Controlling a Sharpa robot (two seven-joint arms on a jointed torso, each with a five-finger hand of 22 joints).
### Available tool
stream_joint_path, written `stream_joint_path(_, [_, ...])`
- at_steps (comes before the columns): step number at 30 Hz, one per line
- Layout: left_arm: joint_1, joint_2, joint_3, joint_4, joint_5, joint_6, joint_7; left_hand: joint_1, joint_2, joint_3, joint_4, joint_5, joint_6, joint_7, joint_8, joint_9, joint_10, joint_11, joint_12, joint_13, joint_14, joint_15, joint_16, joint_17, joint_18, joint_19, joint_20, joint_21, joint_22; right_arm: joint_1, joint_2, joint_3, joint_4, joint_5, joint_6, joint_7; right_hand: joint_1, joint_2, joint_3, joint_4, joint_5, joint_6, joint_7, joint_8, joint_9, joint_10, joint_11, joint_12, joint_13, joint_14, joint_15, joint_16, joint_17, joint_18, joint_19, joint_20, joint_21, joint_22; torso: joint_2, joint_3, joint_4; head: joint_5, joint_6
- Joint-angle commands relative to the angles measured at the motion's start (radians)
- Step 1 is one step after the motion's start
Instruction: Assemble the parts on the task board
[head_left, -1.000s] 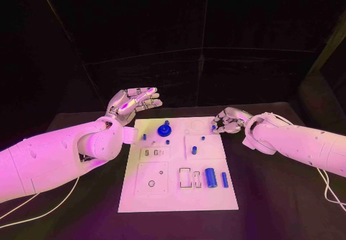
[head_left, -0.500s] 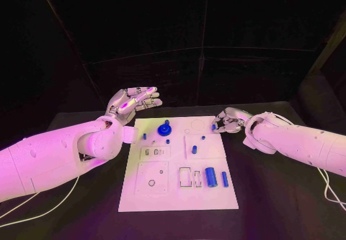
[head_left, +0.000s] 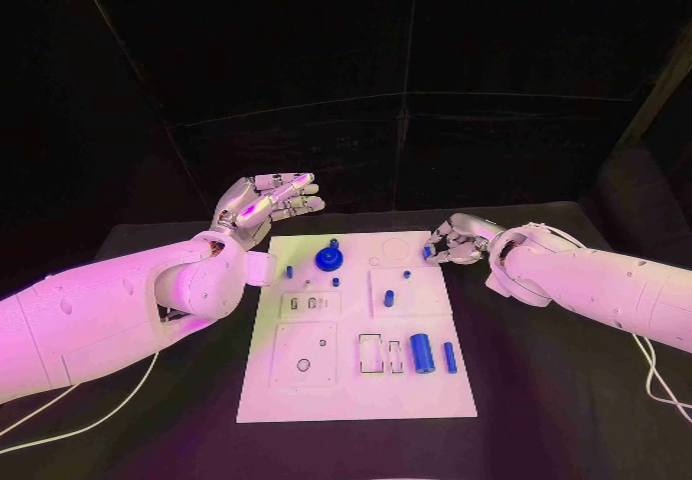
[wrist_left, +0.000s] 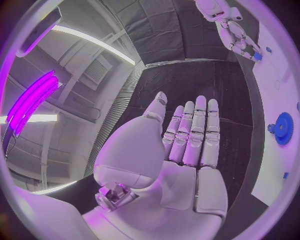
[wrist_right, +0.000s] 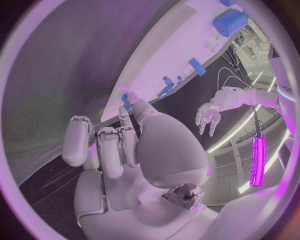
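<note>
The white task board lies in the middle of the black table. On it are a blue gear, a thick blue cylinder, a slim blue peg and small blue pegs such as one. My left hand hovers above the board's far left corner, fingers straight and apart, holding nothing. My right hand sits at the board's far right corner with fingers curled. It pinches a small blue part at its fingertips, just over the board's edge.
Empty cut-outs and slots lie next to the thick cylinder, and a round recess is at the far end near my right hand. Black table spreads on both sides of the board. A dark curtain stands behind it.
The right hand has edged very slightly toward the board. The left hand and the parts on the board stay put.
</note>
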Motion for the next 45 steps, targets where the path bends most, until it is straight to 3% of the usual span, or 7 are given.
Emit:
stream_joint_path(1, [0.001, -0.001, 0.001, 0.002, -0.001, 0.01, 0.01, 0.006, 0.002, 0.0, -0.004, -0.002, -0.003, 0.006, -0.005, -0.002, 0.0, 0.005, -0.004, -0.001, 0.007, 0.002, -0.006, 0.001, 0.014, 0.007, 0.002, -0.003, 0.0, 0.002, 0.004, 0.0, 0.0, 0.001, -0.015, -0.007, -0.002, 0.005, 0.007, 0.0, -0.008, 0.006, -0.001, 0.002, 0.0, 0.033, -0.005, 0.004, 0.155, 0.095, -0.007, 0.001, 0.223, -0.011, 0.0, -0.007, 0.001, 0.002, 0.0, 0.0003, 0.0004, 0.001, -0.002])
stream_joint_path(13, [0.001, -0.001, 0.001, 0.003, -0.001, 0.011, 0.008, 0.008, 0.001, 0.0, -0.007, -0.002, -0.006, 0.008, -0.007, -0.002, -0.002, 0.006, -0.006, -0.002, 0.007, 0.003, -0.007, 0.002, 0.014, 0.007, 0.002, -0.005, 0.0, 0.002, 0.008, 0.0, 0.0, 0.001, -0.017, -0.012, -0.013, -0.016, 0.006, -0.008, -0.015, -0.01, 0.003, -0.008, -0.007, 0.029, -0.002, -0.002, 0.148, 0.095, -0.006, 0.0, 0.223, -0.011, 0.0, -0.008, 0.001, 0.002, 0.0, 0.001, -0.0001, 0.0, -0.002])
stream_joint_path(28, [0.001, -0.001, 0.001, 0.004, -0.001, 0.012, 0.004, 0.008, 0.0, -0.002, -0.011, -0.003, -0.013, 0.011, -0.011, -0.003, -0.006, 0.009, -0.01, -0.002, 0.006, 0.005, -0.01, 0.002, 0.014, 0.008, 0.003, -0.008, 0.0, 0.002, 0.012, 0.0, 0.0, 0.001, -0.037, -0.013, -0.025, -0.037, 0.0, -0.017, -0.014, -0.074, 0.018, -0.037, -0.012, 0.013, 0.011, -0.019, 0.128, 0.093, 0.005, -0.002, 0.217, -0.01, -0.003, 0.001, -0.002, -0.005, 0.0, 0.0012, 0.0006, 0.0, -0.001])
stream_joint_path(45, [0.001, -0.002, 0.001, 0.004, -0.001, 0.009, 0.002, 0.009, 0.0, -0.002, -0.014, -0.003, -0.019, 0.013, -0.013, -0.003, -0.009, 0.011, -0.012, -0.002, 0.006, 0.005, -0.011, 0.003, 0.014, 0.008, 0.004, -0.009, 0.0, 0.002, 0.017, 0.0, 0.0, 0.001, -0.035, -0.015, -0.024, -0.039, -0.003, -0.021, -0.013, -0.092, 0.022, -0.039, -0.01, 0.006, 0.015, -0.027, 0.118, 0.094, 0.009, -0.002, 0.217, -0.01, -0.003, 0.005, -0.002, -0.004, 0.0, 0.0015, 0.0003, -0.003, -0.003])
